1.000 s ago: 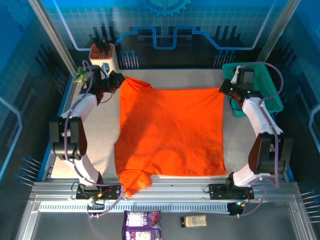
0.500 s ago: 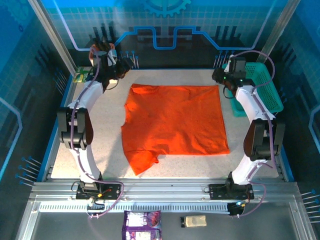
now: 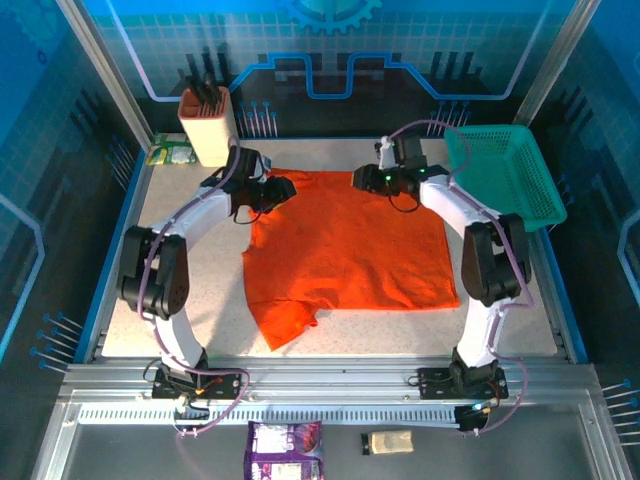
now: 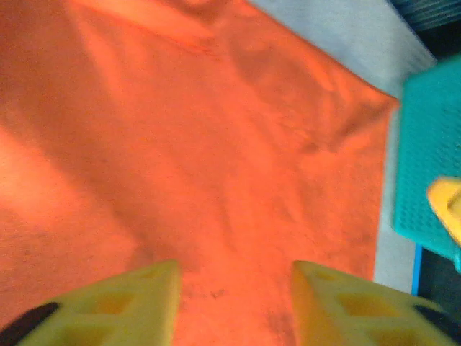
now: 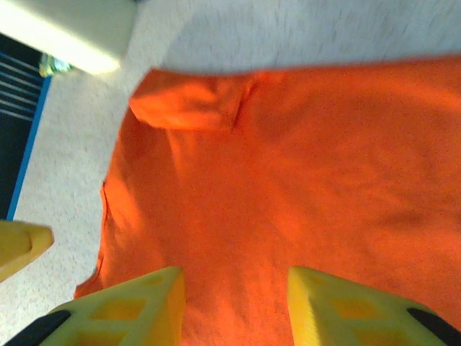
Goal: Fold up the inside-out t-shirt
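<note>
Both just let go: left gripper (image 4: 234,272) and right gripper (image 5: 234,275) hang open, empty, swung inward over the far edge of the t-shirt (image 3: 350,245). It now lies flat on the worktop (image 3: 195,285), no overhang; I'd start folding.

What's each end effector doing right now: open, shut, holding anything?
Left end effector: open, holding nothing, over the t-shirt.
Right end effector: open, holding nothing, over the t-shirt.

No text can be read; the print on the purple packet (image 3: 284,450) is too small and blurred.
</note>
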